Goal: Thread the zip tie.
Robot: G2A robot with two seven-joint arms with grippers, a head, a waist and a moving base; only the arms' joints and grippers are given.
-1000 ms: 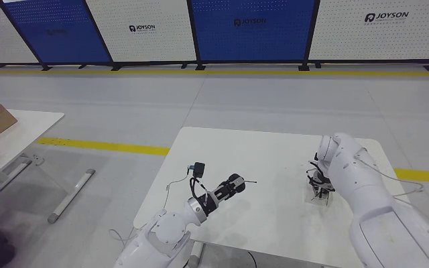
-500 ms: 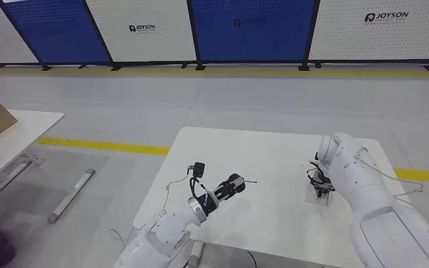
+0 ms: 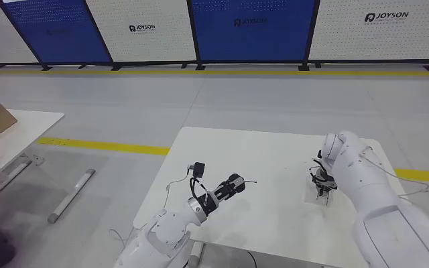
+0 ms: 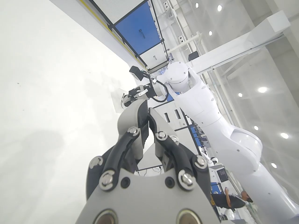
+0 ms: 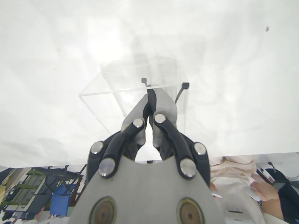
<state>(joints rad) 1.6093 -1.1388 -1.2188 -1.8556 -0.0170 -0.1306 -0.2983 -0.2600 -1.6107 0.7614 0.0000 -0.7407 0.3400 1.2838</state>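
Since the earlier frames the right arm has shifted a little toward the right edge of the table (image 3: 268,151), and its gripper has stayed at the clear box; the left arm has not moved.

At this moment the right gripper (image 5: 149,96) hangs over the clear box (image 5: 121,78), which stands near the right edge of the table, about halfway between the front and the back edge. Its fingers are pressed together and hold nothing; a black zip tie (image 5: 144,80) is just at their tips. The small square head of this tie points away from the fingertips and lies over the top rim of the box. One other zip tie (image 5: 184,86), also black, leans tilted against a wall of the box, just beside the gripper, with its head up.

From above, the left gripper (image 3: 240,181) is over the left half of the table, nearer to the front edge and well apart from the box. Its fingers are closed narrow, and a thin black strip (image 3: 251,180) sticks out of the tip toward the right arm. I cannot tell if this strip has a head.

Behind the table stand blue panels (image 3: 251,30) and white panels (image 3: 141,27). Each carries a short printed logo near its top. A yellow line (image 3: 100,145) runs on the floor.
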